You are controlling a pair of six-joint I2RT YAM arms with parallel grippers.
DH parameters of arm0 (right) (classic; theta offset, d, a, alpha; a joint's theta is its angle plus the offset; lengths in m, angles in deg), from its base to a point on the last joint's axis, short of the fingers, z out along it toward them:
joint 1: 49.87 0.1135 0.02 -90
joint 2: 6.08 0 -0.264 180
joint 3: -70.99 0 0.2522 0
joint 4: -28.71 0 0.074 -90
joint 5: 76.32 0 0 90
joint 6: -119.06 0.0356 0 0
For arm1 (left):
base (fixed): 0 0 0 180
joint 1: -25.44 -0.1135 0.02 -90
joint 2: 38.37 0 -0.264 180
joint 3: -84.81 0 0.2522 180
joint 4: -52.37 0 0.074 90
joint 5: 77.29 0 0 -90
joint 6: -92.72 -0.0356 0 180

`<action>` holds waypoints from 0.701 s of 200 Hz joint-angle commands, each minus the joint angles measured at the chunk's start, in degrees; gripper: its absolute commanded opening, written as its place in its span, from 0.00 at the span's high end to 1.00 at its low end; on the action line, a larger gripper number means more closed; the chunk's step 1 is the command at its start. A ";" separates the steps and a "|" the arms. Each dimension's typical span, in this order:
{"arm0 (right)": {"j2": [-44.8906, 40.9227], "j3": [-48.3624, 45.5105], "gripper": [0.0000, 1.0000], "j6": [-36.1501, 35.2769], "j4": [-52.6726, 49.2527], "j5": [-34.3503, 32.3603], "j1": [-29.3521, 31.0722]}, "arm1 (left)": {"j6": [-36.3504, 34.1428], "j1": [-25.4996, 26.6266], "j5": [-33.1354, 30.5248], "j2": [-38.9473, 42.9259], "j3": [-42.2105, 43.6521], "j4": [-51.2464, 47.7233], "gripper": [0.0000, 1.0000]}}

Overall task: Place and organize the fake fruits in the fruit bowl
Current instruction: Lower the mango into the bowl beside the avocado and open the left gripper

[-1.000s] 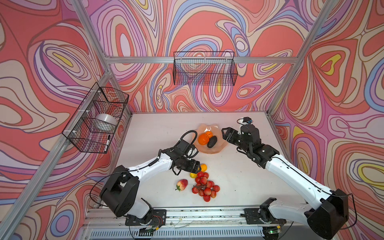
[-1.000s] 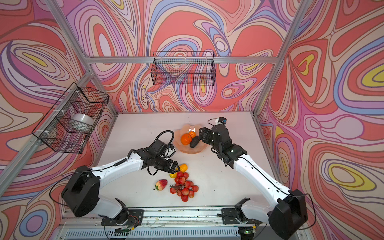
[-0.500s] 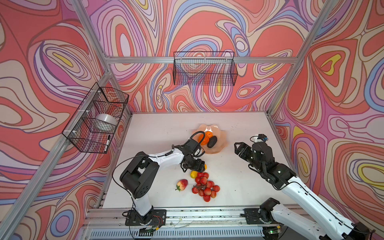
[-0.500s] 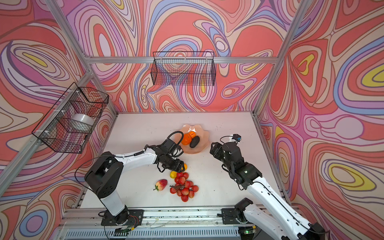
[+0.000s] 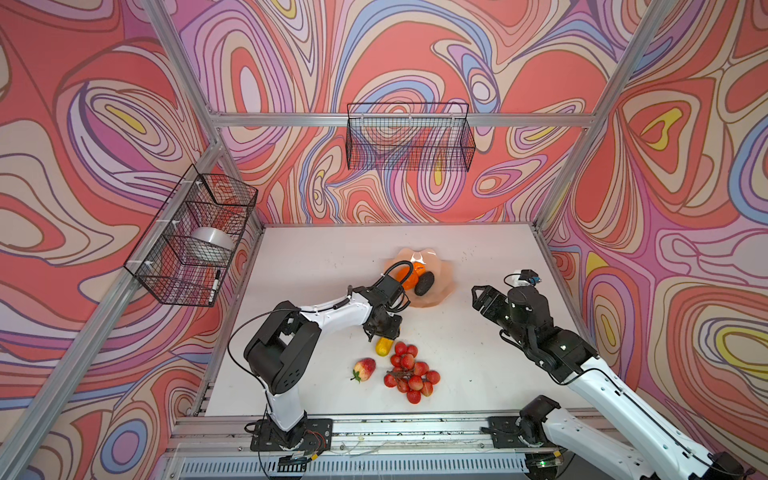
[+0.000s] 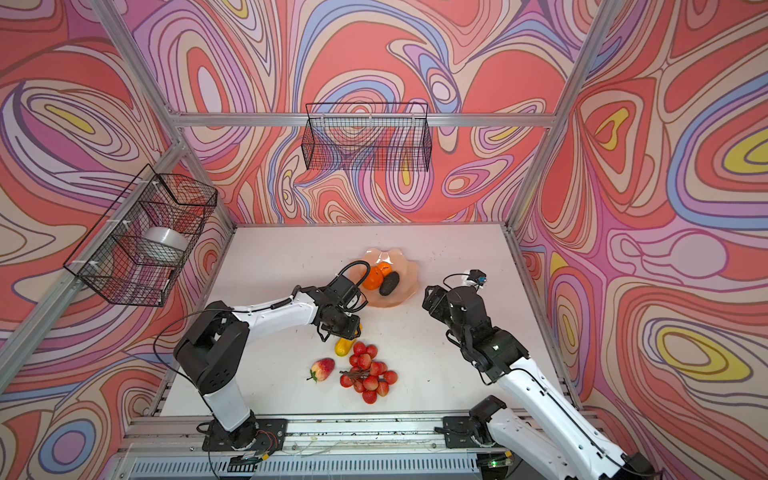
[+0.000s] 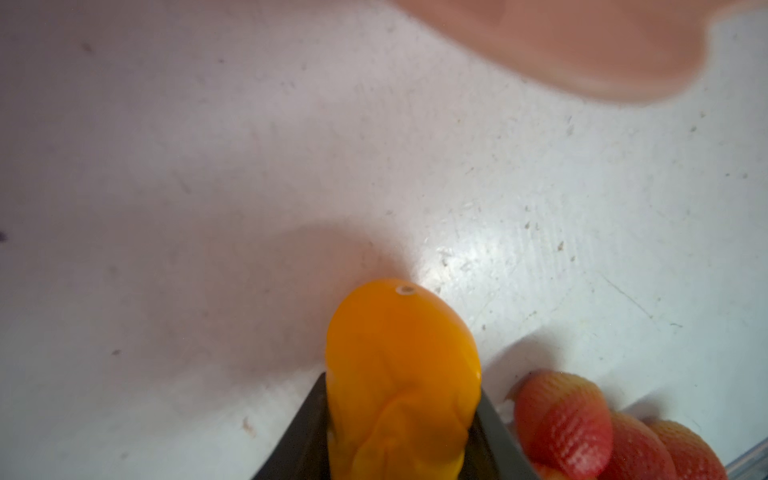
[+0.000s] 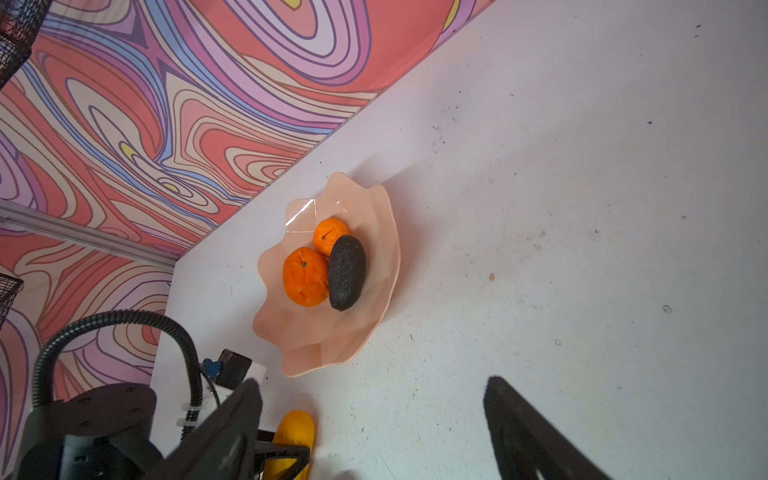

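Right arm has pulled back off the fruit bowl [image 5: 441, 287] and now sits well to its right. The right tool [image 5: 483, 297] is wide open and empty. Left tool [image 7: 401, 415] has closed on the yellow fruit [image 7: 399, 345]: jaws pressed on both sides, skin dented. Its free end pokes out just beside the grape bunch [image 5: 409, 374]; can't tell if it's off the worktop [image 5: 316, 266]. Strawberry [image 5: 365, 369] lies loose near the grapes. Larger orange [image 5: 406, 277], smaller orange [image 5: 417, 267] and avocado [image 5: 424, 284] are in the bowl, touching.
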 commanded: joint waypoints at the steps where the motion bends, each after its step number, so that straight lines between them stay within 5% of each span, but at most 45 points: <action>1: -0.65 -1.38 0.12 0.81 0.08 -0.97 -0.28 | -3.45 0.18 -4.72 7.09 -3.27 -6.52 0.64; 46: -0.54 -1.54 0.12 1.08 0.87 -0.38 -0.24 | -13.00 0.17 -4.36 9.40 -12.96 -6.97 0.65; 107: -4.61 -1.48 0.12 0.91 -3.85 -1.47 -0.25 | -23.74 0.18 -3.82 -9.33 -35.55 -2.17 0.64; 140: -8.98 -1.44 0.12 0.95 -8.04 -2.82 -0.29 | -28.55 0.69 -7.54 -16.63 -40.61 -0.07 0.64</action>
